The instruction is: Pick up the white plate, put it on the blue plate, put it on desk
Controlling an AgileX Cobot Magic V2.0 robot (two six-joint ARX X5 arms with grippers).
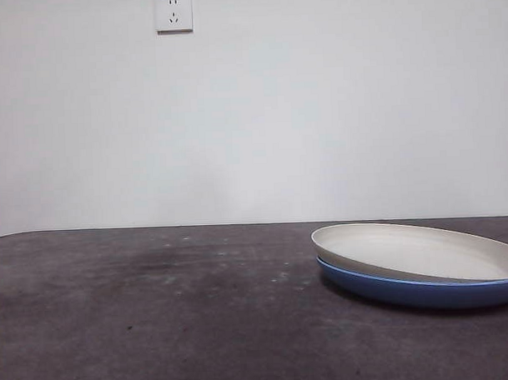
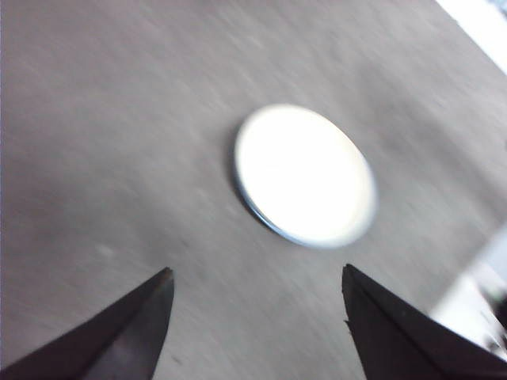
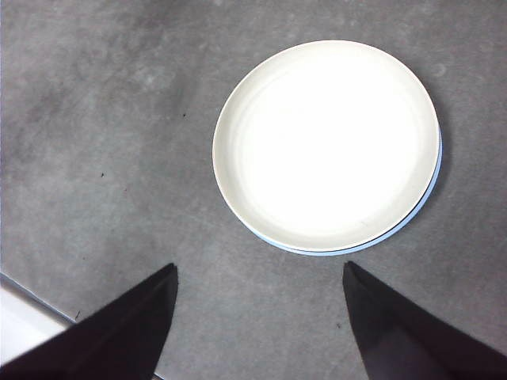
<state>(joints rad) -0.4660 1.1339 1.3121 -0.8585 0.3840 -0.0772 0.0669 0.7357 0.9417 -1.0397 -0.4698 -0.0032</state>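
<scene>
Grippers: the left gripper (image 2: 257, 317) and right gripper (image 3: 260, 313) hung above the bench (image 1: 158, 310), jaws apart, empty.
White plate (image 1: 423, 252): nested slightly askew on the blue plate (image 1: 408, 290).
Handling: likely rigid, light, smooth; its overhanging rim offered the grasp.

The white plate (image 1: 423, 251) lies tilted on the blue plate (image 1: 408, 290), on the desk's (image 1: 159, 327) right side.

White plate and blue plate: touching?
Touching. The front view shows the white plate nested in the blue plate, rim on rim, slightly tilted. The right wrist view shows only a thin blue crescent past its edge. Both pincers hang above, open.
</scene>
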